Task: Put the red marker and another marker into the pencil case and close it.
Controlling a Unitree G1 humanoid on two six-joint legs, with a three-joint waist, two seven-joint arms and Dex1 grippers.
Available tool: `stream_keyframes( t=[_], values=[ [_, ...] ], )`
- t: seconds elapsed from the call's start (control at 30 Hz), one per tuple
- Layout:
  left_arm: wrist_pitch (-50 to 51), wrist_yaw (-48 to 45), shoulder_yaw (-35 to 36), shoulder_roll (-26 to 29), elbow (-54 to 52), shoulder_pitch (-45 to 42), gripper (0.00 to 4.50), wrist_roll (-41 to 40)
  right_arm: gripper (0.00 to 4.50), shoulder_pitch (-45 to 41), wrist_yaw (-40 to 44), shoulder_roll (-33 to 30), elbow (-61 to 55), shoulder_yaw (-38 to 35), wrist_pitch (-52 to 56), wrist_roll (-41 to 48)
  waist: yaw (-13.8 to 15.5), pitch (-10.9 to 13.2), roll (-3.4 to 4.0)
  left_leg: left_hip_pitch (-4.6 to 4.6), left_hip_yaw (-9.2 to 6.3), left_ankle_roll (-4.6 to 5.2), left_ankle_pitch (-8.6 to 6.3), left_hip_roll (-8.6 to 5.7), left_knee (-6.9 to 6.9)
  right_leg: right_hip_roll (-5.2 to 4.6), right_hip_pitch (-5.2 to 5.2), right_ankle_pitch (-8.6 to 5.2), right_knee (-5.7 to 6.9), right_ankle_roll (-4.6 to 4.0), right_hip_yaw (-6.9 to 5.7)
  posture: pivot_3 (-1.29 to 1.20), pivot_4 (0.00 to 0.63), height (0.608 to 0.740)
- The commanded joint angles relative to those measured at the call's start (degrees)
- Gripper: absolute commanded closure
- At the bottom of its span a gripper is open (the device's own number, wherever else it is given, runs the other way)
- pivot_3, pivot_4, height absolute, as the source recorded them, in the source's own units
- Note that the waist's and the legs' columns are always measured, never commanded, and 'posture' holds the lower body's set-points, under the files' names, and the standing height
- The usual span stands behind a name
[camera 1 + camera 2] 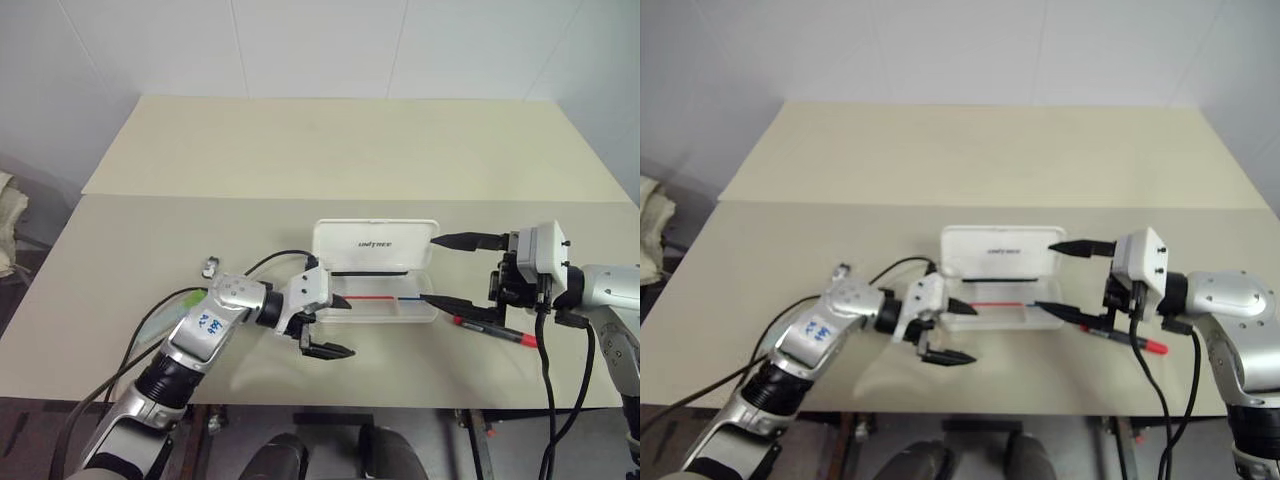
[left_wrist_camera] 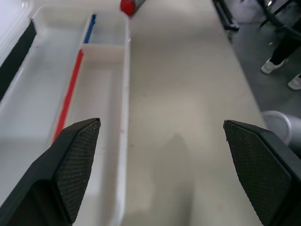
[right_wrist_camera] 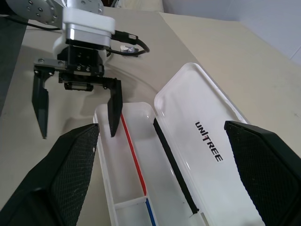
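From the left eye, the white pencil case (image 1: 378, 272) lies open in the middle of the table (image 1: 300, 150), with its lid laid flat at 12 o'clock from the tray. The left tool (image 1: 322, 318) sits at the case's 9 o'clock end with its two black fingers spread wide and holding nothing. The right tool (image 1: 452, 270) sits at the 3 o'clock end, also wide open and empty. The red marker (image 1: 495, 331) lies on the table just outside the case, at about 4 o'clock from it, under the right tool. I cannot see a green marker, so I cannot tell where it is. A small metal bit (image 1: 210, 267) lies at 9 o'clock from the case. From the left wrist, the tray shows a red-and-blue stripe (image 2: 70, 92) and no marker inside, and the red cap peeks out past the far end of the tray. From the right wrist, the lid reads "UNITREE" in dark letters (image 3: 208, 141). A blue scribble on the left arm's sticker is too small to read. I think the red marker could roll away if a finger bumps it. The light case could also slide if a tool pushes it.
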Motion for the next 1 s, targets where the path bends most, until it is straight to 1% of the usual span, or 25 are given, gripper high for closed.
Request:
stream_keyframes(
  t=[0.03, 0.17, 0.27, 0.4, 0.53, 0.63, 0.7, 0.87, 1.0],
  values=[
    [-2.52, -0.33, 1.86, 0.28, -3.22, 1.79, 0.01, -2.34, 0.0, -0.21, 0.43, -0.34, -0.1, -0.89, 0.25, 1.36, 0.1, 0.0, 0.0, 0.0, 0.0, 0.0, 0.0, 0.0, 0.01, -0.01, 0.0, 0.0, 0.01, 0.0, -0.01, 0.0, 0.15, 0.74],
    [-6.0, 1.15, 4.98, -0.98, -3.56, 4.47, 0.01, -4.55, 0.0, 0.9, 0.98, -1.6, 2.16, -2.74, 1.66, 1.81, 0.16, 0.0, 0.0, -0.01, 0.0, 0.0, 0.0, 0.0, 0.04, -0.01, 0.03, 0.0, 0.0, 0.0, 0.0, 0.0, 0.15, 0.74],
    [-9.52, 1.44, 7.23, -1.35, -3.71, 6.22, 0.01, -5.72, 0.0, 3.1, 3.49, -4.04, 5.06, -4.61, 1.07, 1.2, 0.29, 0.0, 0.0, 0.0, 0.0, 0.0, 0.0, -0.01, 0.06, -0.02, 0.04, 0.0, 0.0, 0.0, 0.0, 0.0, 0.15, 0.74],
    [-10.68, 1.0, 11.88, -0.88, -5.24, 7.83, 0.01, -9.87, 0.0, 5.93, 7.25, -7.21, 10.41, -6.0, -1.53, -0.48, 0.12, 0.0, 0.01, 0.0, 0.04, 0.0, 0.0, 0.0, 0.04, -0.01, 0.04, 0.0, -0.02, 0.0, 0.0, 0.0, 0.15, 0.74],
    [-9.9, -1.07, 17.56, 2.1, -7.51, 9.14, 0.01, -15.44, 0.0, 6.91, 10.93, -9.41, 17.59, -6.01, -5.89, -2.95, -0.03, 0.01, 0.02, 0.01, 0.08, 0.0, 0.0, 0.03, 0.04, -0.01, 0.04, 0.0, -0.02, 0.0, 0.01, 0.0, 0.15, 0.74],
    [-7.35, -3.11, 22.25, 7.08, -8.94, 9.29, 0.01, -19.67, 0.0, 5.76, 13.93, -10.24, 24.53, -4.42, -10.31, -5.69, -0.15, 0.01, 0.02, 0.04, 0.16, -0.01, -0.01, 0.07, 0.05, 0.0, 0.04, 0.0, -0.03, 0.0, 0.0, 0.0, 0.15, 0.74],
    [-5.35, -4.06, 23.83, 9.71, -9.69, 9.29, 0.01, -21.82, 0.0, 4.54, 15.34, -10.13, 28.24, -3.44, -12.36, -7.0, -0.28, 0.01, 0.04, 0.06, 0.22, -0.03, -0.02, 0.08, 0.05, 0.0, 0.05, 0.0, -0.02, 0.0, 0.01, 0.0, 0.15, 0.74],
    [-4.17, -5.47, 26.47, 15.01, -11.36, 10.39, 0.01, -23.15, 0.0, 1.29, 17.63, -8.67, 38.85, -0.06, -19.07, -11.25, -0.42, 0.01, 0.06, 0.12, 0.28, -0.03, -0.02, 0.08, 0.0, 0.0, 0.06, 0.0, -0.03, -0.01, 0.03, 0.0, 0.15, 0.74],
    [-4.91, -5.72, 28.17, 16.76, -11.52, 11.75, 0.01, -23.74, 0.0, -0.63, 18.26, -7.0, 45.8, 2.68, -23.8, -13.9, -0.38, 0.03, 0.09, 0.13, 0.26, -0.04, -0.03, 0.1, -0.11, 0.01, 0.01, -0.01, -0.04, -0.04, 0.01, 0.0, 0.15, 0.74]
  ],
)
